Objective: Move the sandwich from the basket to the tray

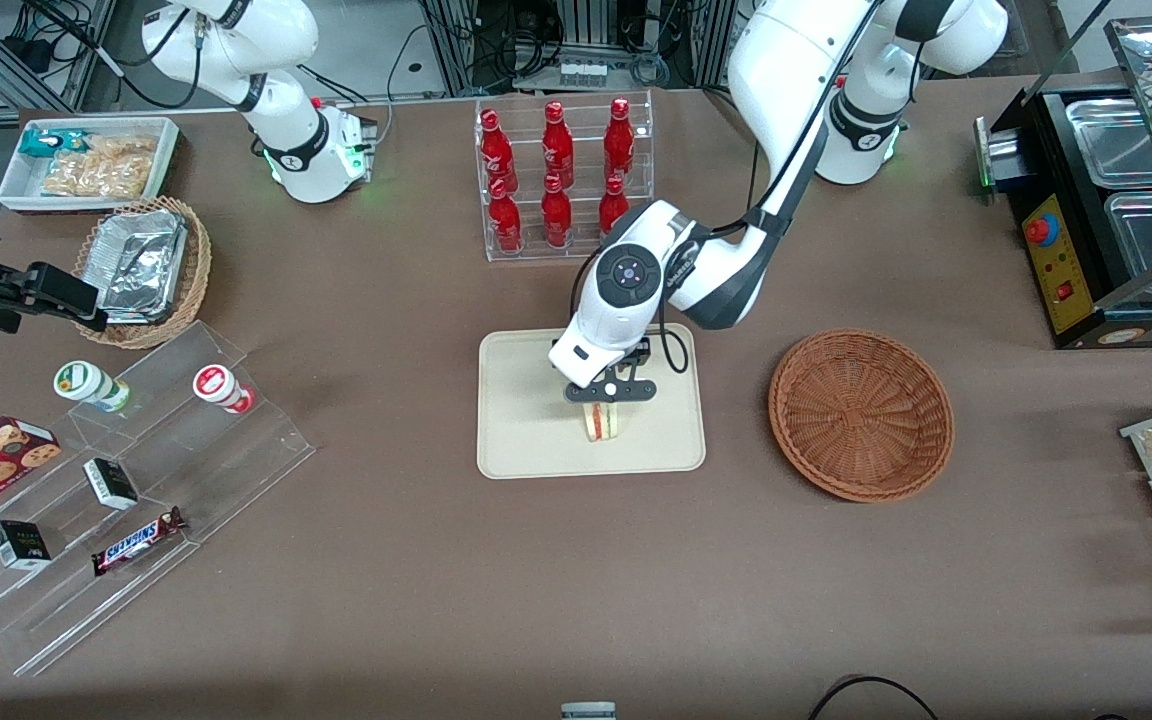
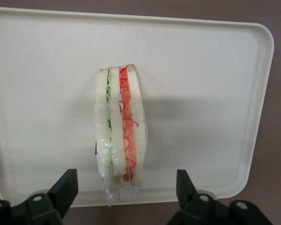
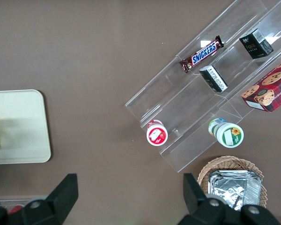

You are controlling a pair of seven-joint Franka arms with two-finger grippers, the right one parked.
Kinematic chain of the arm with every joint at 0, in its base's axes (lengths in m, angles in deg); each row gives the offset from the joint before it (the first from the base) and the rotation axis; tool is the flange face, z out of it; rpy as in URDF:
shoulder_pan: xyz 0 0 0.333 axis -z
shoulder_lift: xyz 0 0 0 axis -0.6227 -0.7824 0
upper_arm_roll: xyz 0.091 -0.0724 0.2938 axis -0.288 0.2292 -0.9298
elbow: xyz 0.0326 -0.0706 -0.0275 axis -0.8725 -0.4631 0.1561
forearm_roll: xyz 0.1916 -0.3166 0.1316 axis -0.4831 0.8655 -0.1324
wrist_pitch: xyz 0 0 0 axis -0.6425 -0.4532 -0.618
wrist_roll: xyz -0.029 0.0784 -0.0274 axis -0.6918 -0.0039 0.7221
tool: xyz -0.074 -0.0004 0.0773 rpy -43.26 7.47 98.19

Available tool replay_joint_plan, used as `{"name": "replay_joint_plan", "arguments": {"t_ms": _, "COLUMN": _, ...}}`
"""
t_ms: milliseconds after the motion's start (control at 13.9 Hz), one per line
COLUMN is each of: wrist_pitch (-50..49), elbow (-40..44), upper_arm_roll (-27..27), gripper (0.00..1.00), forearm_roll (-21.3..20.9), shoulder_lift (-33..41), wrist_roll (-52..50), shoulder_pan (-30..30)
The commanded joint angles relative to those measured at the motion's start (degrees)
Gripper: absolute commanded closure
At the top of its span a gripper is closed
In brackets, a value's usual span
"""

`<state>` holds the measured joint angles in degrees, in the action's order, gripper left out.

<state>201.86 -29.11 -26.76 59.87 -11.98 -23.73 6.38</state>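
The sandwich [image 1: 603,421] stands on its edge on the cream tray [image 1: 526,420], wrapped in clear film, with its red, orange and green filling layers showing between the white bread slices [image 2: 119,129]. The left gripper [image 1: 608,402] hangs directly over it, and in the wrist view its two fingers [image 2: 64,190] stand wide apart on either side of the sandwich, touching neither face, so the jaws are open and hold nothing. The tray [image 2: 210,70] is otherwise bare around the sandwich. The reddish-brown wicker basket [image 1: 861,413] sits beside the tray toward the working arm's end of the table, well apart from it, with nothing in it. Farther from the front camera than the tray, a clear rack of red bottles [image 1: 561,175] stands just past the arm's wrist. Toward the parked arm's end lie a stepped clear acrylic shelf [image 1: 136,480] carrying a Snickers bar [image 1: 138,541] and a tan wicker basket of foil containers [image 1: 144,268].
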Motion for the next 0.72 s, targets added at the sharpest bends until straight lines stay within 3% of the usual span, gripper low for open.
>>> {"name": "replay_joint_plan", "arguments": {"t_ms": 0, "wrist_pitch": -7.84, "elbow": 2.29, "upper_arm_roll": -0.61, "gripper": 0.0, "forearm_roll": 0.42, "shoulder_lift": 3.95, "wrist_roll": 0.58, "shoulder_pan": -1.03}}
{"name": "replay_joint_plan", "arguments": {"t_ms": 288, "wrist_pitch": -15.05, "elbow": 2.03, "upper_arm_roll": -0.78, "gripper": 0.0, "forearm_roll": -1.33, "shoulder_lift": 10.89, "wrist_roll": 0.67, "shoulder_pan": -4.63}}
{"name": "replay_joint_plan", "arguments": {"t_ms": 504, "wrist_pitch": -20.77, "elbow": 2.38, "upper_arm_roll": -0.7, "gripper": 0.0, "forearm_roll": -8.7, "shoulder_lift": 14.93, "wrist_roll": -1.34, "shoulder_pan": -8.67}}
{"name": "replay_joint_plan", "arguments": {"t_ms": 647, "wrist_pitch": -24.29, "elbow": 1.07, "upper_arm_roll": -0.7, "gripper": 0.0, "forearm_roll": -9.08, "shoulder_lift": 18.19, "wrist_roll": -1.62, "shoulder_pan": -12.53}}
